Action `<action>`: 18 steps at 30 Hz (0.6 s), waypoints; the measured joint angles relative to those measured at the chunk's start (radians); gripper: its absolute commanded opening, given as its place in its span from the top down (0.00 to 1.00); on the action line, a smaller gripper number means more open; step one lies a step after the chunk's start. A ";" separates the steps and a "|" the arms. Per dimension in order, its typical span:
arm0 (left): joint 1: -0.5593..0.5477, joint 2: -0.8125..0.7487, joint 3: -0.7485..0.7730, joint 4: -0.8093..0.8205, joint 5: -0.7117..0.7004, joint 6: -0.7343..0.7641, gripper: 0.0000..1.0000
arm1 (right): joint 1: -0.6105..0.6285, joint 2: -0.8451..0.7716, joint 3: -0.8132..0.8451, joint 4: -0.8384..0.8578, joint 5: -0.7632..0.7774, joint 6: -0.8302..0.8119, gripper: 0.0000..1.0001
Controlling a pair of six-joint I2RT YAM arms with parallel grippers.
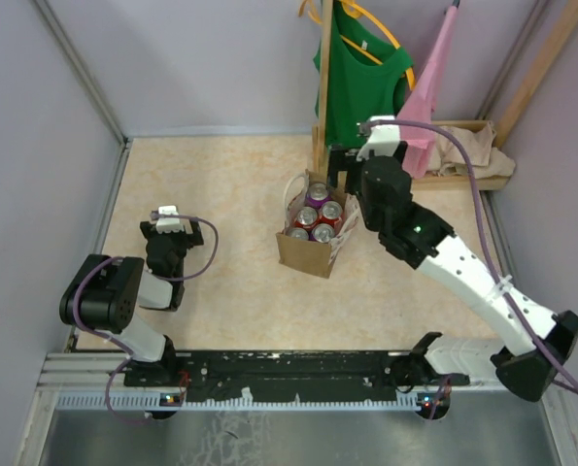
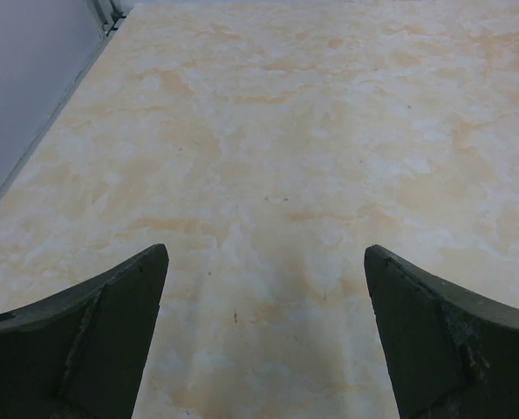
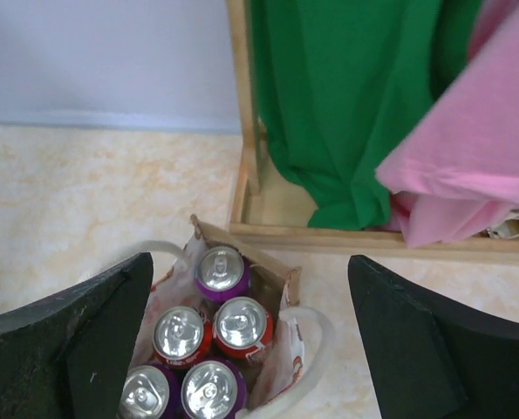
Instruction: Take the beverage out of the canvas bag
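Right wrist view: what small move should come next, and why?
Probably lower the open right tool straight down over the red can nearest its centreline: it hangs above the canvas bag, jaws wide, and nothing is gripped yet.

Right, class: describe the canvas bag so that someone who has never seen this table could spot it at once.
Find the wooden rack with the green shirt at the back of the table. Just in front of its base stands the canvas bag, tan-brown. Unlike the beige cloth heap on the rack's tray, it is boxy, has pale loop handles and holds drink cans.
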 measured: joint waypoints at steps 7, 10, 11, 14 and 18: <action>0.000 0.000 0.000 0.000 0.000 0.000 0.00 | 0.000 0.156 0.010 -0.049 -0.141 -0.021 0.19; 0.000 0.000 0.000 0.000 0.000 0.000 0.00 | 0.000 0.221 0.015 -0.068 -0.173 -0.029 0.21; 0.000 0.000 0.000 0.000 0.000 0.000 0.00 | 0.000 0.243 0.015 -0.074 -0.177 -0.030 0.22; 0.000 0.000 0.000 0.000 0.000 0.000 0.00 | 0.000 0.287 0.015 -0.088 -0.175 -0.034 0.25; 0.000 0.000 0.000 0.000 0.000 0.000 0.00 | -0.001 0.334 0.014 -0.090 -0.169 -0.042 0.25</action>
